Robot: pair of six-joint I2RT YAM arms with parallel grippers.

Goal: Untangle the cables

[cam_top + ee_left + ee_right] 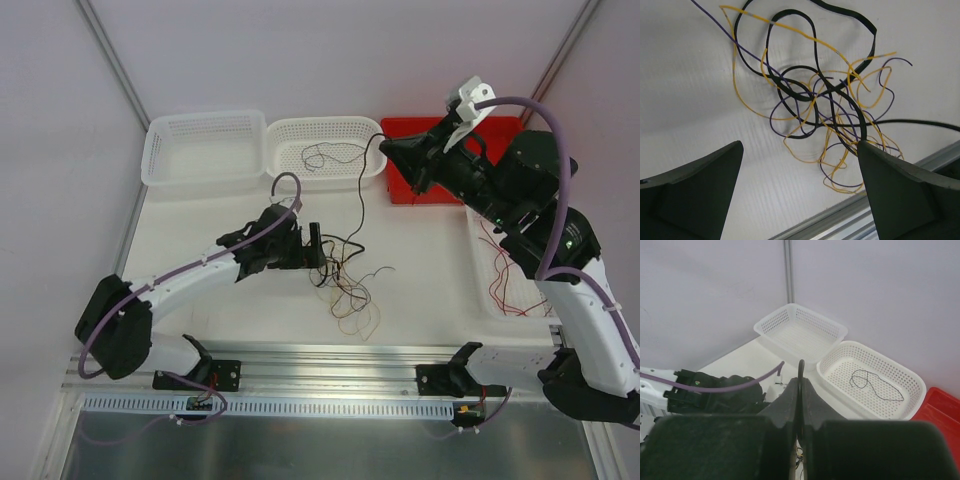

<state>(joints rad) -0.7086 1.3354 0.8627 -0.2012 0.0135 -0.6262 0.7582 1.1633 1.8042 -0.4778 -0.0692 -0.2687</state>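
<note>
Black, yellow and purple cables (812, 95) lie in a messy knot on the white table (230, 320), between the two arms. The left gripper (799, 150) sits low, just beside the knot, with its jaws spread wide and nothing in them. The right gripper (801, 382) is up high near the red bin (400, 185), its jaws pressed together on one black cable (362, 195) — this one hangs down into the knot. Another thin strand (862, 372) lies inside the oval white basket (875, 351).
</note>
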